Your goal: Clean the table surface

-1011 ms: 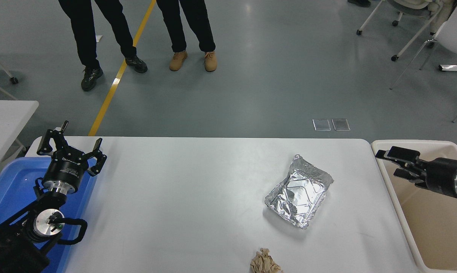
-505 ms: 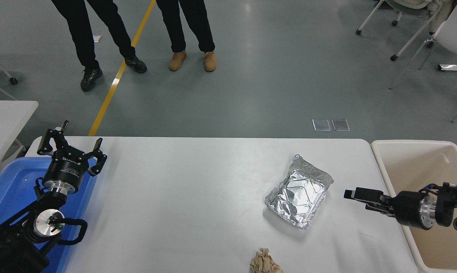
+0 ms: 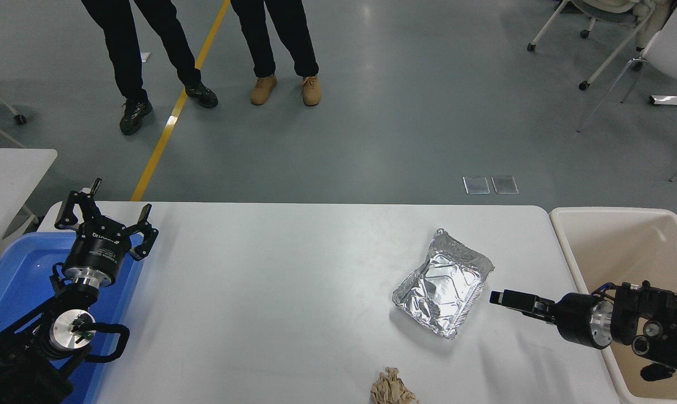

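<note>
The white table surface (image 3: 271,280) spans the middle of the view. On it lies a crumpled silver foil tray (image 3: 442,283) at the right, empty and open side up. A crumpled brown paper wad (image 3: 393,388) sits at the table's front edge. My right gripper (image 3: 504,297) comes in from the right, low over the table, pointing left, a short gap from the tray's right edge and holding nothing. My left gripper (image 3: 105,216) is parked at the lower left, open and empty, over the table's left edge.
A beige plastic bin (image 3: 641,247) stands beside the table's right end. A blue bin (image 3: 13,275) sits under the left arm. A smaller white table (image 3: 7,168) is at the left edge. Two people stand on the far floor (image 3: 204,56). Chairs (image 3: 625,50) stand at the top right.
My right gripper has come down from above the beige bin and moved left over the table, stopping close to the foil tray. The left arm has not moved.
</note>
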`<state>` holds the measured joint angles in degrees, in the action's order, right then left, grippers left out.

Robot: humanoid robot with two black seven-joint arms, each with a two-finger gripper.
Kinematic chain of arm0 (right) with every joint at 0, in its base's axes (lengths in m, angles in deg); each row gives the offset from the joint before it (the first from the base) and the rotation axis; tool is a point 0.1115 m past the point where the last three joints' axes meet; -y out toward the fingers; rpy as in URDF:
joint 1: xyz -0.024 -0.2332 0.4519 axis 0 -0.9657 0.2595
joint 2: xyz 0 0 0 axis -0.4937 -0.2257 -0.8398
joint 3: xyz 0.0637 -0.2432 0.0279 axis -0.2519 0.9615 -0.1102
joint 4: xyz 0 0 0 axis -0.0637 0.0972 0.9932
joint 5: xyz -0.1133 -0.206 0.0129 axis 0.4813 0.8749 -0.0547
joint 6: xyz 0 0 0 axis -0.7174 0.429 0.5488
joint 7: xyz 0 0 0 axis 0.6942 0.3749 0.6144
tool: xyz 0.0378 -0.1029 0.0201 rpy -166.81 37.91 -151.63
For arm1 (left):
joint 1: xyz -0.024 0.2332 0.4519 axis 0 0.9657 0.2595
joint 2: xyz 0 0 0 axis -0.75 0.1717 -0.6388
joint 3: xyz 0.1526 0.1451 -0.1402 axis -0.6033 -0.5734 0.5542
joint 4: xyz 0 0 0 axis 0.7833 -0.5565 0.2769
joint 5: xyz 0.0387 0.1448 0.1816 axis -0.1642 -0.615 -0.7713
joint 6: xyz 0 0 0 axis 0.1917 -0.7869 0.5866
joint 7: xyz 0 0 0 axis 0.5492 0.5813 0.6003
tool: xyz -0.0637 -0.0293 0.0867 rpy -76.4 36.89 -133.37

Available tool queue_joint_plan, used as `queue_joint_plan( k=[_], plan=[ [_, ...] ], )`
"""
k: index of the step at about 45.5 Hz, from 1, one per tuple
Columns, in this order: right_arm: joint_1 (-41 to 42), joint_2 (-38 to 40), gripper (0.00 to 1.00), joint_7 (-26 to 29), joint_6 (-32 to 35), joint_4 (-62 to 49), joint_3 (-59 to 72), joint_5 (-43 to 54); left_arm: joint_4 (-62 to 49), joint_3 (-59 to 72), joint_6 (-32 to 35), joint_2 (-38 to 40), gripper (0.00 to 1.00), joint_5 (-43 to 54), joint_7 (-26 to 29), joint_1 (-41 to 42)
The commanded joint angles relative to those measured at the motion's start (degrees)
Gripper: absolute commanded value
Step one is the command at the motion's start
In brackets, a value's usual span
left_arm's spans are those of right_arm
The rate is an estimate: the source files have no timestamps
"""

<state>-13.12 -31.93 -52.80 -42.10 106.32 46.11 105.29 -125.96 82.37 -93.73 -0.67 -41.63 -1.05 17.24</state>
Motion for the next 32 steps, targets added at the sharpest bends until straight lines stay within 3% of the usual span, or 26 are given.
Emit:
queue_joint_plan(
  k=[1, 32],
  plan=[
    [0.7, -3.3, 0.95, 1.1, -1.6, -1.0, 0.8, -1.2, 0.0, 0.0, 0.0, 0.0, 0.99, 0.0, 0.0, 0.0],
    [13.6, -9.8, 0.91, 7.1, -1.8, -5.4, 20.8, -13.5, 0.0, 0.0, 0.0, 0.0, 0.99, 0.0, 0.0, 0.0]
  ],
)
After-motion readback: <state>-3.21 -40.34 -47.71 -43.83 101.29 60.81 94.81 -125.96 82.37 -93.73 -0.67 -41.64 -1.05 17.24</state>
